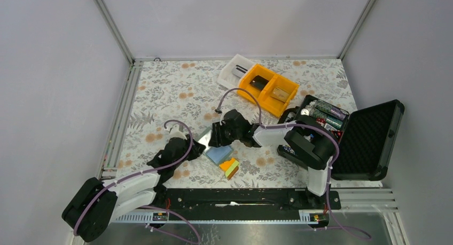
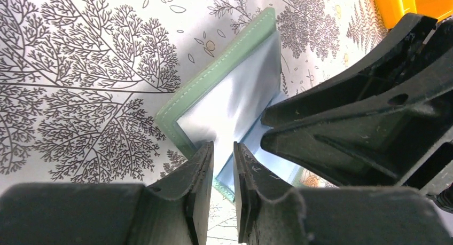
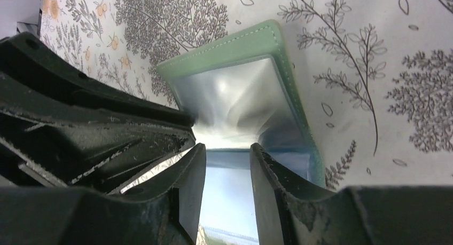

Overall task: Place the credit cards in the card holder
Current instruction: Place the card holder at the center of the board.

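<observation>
The card holder [image 1: 212, 146] lies open mid-table, grey-green with a light-blue inner panel and a shiny clear pocket; its left half stands tilted up. It is in the middle of the left wrist view [image 2: 224, 90] and the right wrist view [image 3: 235, 90]. My left gripper [image 1: 196, 142] [image 2: 223, 146] is at the middle of its left edge, jaws a narrow gap apart; whether they pinch the pocket is unclear. My right gripper [image 1: 216, 135] [image 3: 224, 148] is open over the blue panel, holding nothing. A black card [image 1: 260, 84] and a tan card [image 1: 279, 93] lie in the yellow bin. A white striped card [image 1: 240, 70] lies in the white tray.
The yellow bin [image 1: 267, 99] and white tray [image 1: 227, 77] stand at the back centre. An orange-yellow-green wedge block [image 1: 230, 167] sits just in front of the card holder. A big black foam-lined case [image 1: 368, 143] lies open at the right, with poker chips [image 1: 326, 114] in it.
</observation>
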Controlling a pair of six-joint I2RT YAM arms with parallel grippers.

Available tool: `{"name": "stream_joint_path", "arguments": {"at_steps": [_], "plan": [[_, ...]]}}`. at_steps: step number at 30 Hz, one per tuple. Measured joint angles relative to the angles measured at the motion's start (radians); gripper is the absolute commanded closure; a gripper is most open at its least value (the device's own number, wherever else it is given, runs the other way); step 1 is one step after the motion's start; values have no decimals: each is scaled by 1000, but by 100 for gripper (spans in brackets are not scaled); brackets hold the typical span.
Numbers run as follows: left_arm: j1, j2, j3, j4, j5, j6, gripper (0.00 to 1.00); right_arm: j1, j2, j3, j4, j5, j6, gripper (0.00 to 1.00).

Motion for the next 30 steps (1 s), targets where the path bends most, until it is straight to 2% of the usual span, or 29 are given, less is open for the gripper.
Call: {"name": "stream_joint_path", "arguments": {"at_steps": [11,19,30], "plan": [[2,36,101,-19,75,26,74,0,-121,-63,-31,11,6,50],[4,171,185,-2,161,60,74,0,-254,-142,-92,97,-2,44],[4,308,251,16,229,99,74,9,-460,-313,-216,145,5,45]]}}
